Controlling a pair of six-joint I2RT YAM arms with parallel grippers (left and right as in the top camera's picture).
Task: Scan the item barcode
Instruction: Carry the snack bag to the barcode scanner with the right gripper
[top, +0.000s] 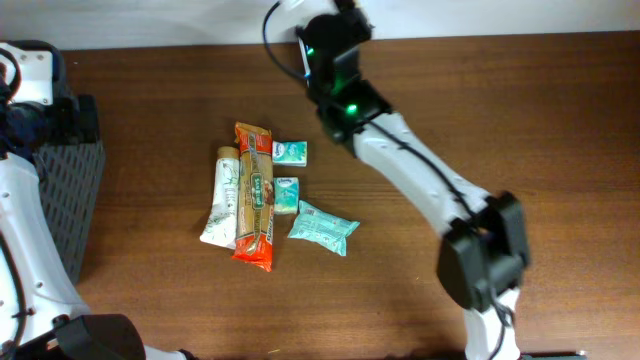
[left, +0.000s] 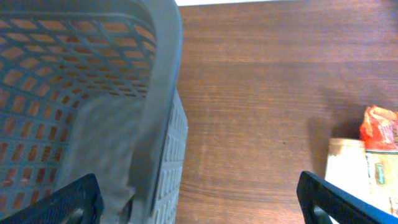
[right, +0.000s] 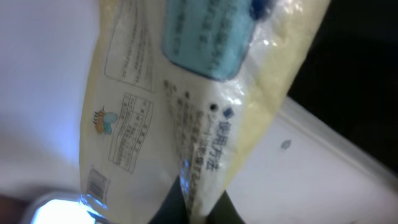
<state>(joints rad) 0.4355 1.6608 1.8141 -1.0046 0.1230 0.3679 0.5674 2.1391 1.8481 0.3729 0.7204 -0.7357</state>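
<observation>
Yellowish plastic packet (right: 186, 93) is clamped in my right hand (right: 194, 202), sticking up past its fingers; barcode (right: 96, 183) sits just left of them. Left hand (left: 199, 183) is wide open over the grey basket (left: 163, 74) rim.

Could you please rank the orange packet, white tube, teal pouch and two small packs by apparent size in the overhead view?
Orange packet
White tube
Teal pouch
Upper small pack and lower small pack: alike, unranked

The left arm (top: 22, 220) rises along the tabletop's left edge, its gripper (left: 205, 202) spread wide and holding nothing. The right arm (top: 410, 170) stretches from the near edge to the far edge, its gripper (right: 189, 199) pinched shut on a packet (right: 186, 93).
</observation>
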